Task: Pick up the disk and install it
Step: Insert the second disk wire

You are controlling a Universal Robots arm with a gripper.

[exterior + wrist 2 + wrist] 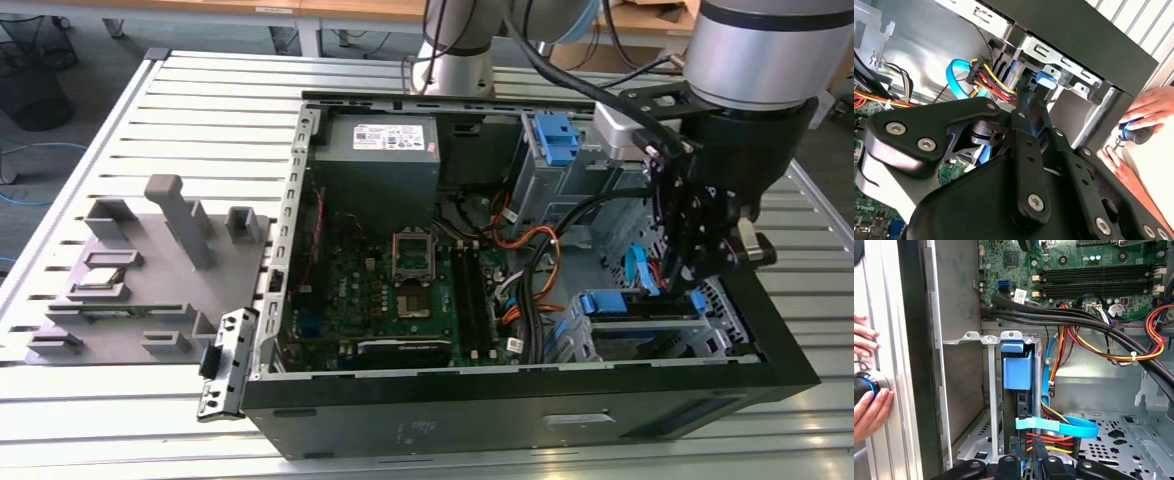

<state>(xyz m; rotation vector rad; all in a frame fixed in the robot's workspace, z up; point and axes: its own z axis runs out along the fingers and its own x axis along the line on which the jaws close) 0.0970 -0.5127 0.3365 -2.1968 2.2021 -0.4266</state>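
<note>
Slatted metal counter (200, 110) carries the work; at the exterior view's left stands a grey plastic fixture (140, 270) with upright posts and slots. Centre, an open black computer case (534, 400) lies on its side, exposing a green circuit board (400, 290), a grey power-supply box (380, 165) with a white sticker, and bundled orange, red and black cables (527, 245). Two blue plastic brackets show in this view: one upright at the far wall (554, 138), one in the near drive cage (621, 303). At the exterior view's right the black gripper (701, 262) hangs inside the case above that cage.

The first wrist view shows the disk (1017, 371) seated edge-on in the steel drive cage (989, 390), its blue bracket tab uppermost, with a flat light-blue cable (1064, 426) looped just beside it. The fingers are slightly open.

Both wrist views show a person's hand (1149, 112) outside the case wall, resting on a round black knob with a blue ring (865, 385).
</note>
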